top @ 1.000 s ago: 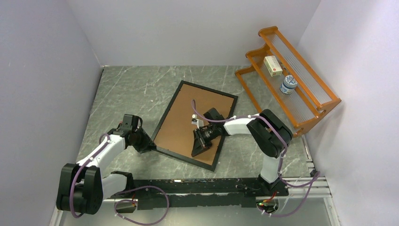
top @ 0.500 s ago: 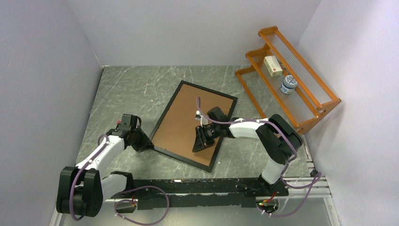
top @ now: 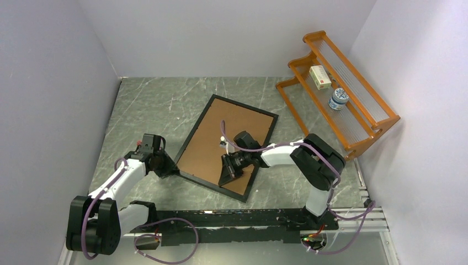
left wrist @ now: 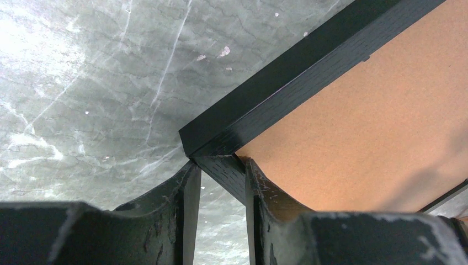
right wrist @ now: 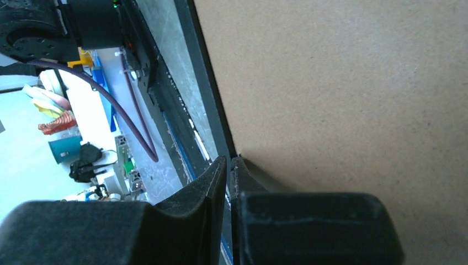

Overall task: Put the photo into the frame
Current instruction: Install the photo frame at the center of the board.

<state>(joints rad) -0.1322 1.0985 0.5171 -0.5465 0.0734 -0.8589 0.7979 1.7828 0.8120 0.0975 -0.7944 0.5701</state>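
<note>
Lately right jaws slid left over the frame (top: 237, 118), pressed together, perhaps seating its back; left jaws pinch its corner.

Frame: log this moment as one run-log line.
frame back-up on table | left gripper clamped on its left corner | right gripper shut, tips at brown backing edge | photo unseen

White arms (top: 118, 179), black joints, trailing purple cables (top: 222, 128).
</note>
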